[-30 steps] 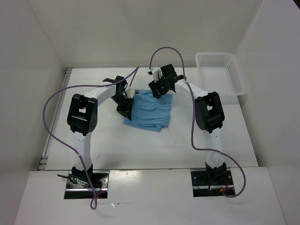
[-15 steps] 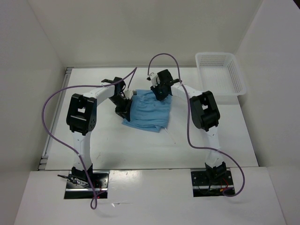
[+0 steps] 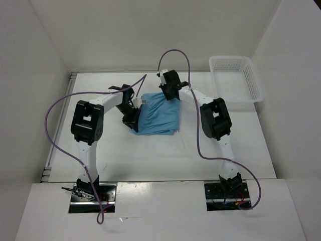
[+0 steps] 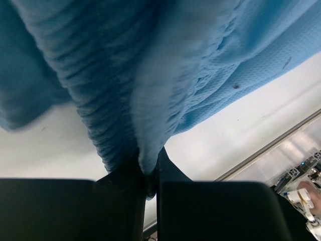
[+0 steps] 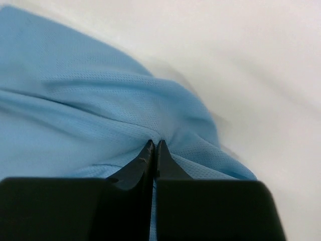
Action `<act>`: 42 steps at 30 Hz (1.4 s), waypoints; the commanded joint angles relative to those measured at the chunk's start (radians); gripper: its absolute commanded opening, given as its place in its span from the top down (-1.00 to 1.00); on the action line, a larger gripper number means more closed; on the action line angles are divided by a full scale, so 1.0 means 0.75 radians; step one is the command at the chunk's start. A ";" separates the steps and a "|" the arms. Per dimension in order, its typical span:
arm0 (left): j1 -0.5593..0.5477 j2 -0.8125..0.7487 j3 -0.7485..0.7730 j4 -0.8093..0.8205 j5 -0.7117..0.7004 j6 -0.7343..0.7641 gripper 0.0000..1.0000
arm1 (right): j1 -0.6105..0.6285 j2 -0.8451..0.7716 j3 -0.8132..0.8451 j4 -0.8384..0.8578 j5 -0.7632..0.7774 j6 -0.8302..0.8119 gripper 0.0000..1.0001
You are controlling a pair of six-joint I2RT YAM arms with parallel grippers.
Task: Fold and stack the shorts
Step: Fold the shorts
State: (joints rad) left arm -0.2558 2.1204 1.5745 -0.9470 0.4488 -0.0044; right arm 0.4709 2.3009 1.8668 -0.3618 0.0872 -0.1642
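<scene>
The light blue shorts (image 3: 159, 116) lie rumpled on the white table between both arms, and a white drawstring (image 3: 180, 137) trails off their near right corner. My left gripper (image 3: 134, 113) is at their left edge. In the left wrist view that gripper (image 4: 149, 169) is shut on the gathered waistband (image 4: 125, 95), which hangs in front of the camera. My right gripper (image 3: 169, 96) sits at the far edge of the shorts. Seen from the right wrist, this gripper (image 5: 155, 144) is shut, pinching a fold of the blue fabric (image 5: 90, 110).
A white mesh basket (image 3: 252, 80) stands at the back right of the table. White walls enclose the table on the left, back and right. Purple cables loop above both arms.
My right gripper moved back and left to the far edge of the shorts and shut on the fabric. The shorts bunched slightly toward the back. The left gripper kept its grip.
</scene>
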 commanded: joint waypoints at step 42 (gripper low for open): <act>0.024 0.183 0.576 0.197 -0.089 0.006 -1.00 | -0.061 -0.650 -0.789 -0.178 -0.605 0.065 -0.21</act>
State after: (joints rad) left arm -0.2321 2.2494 1.9579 -0.8288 0.4015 -0.0048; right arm 0.4400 1.8191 1.2919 -0.5358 -0.3355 -0.1421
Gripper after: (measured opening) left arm 0.997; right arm 0.601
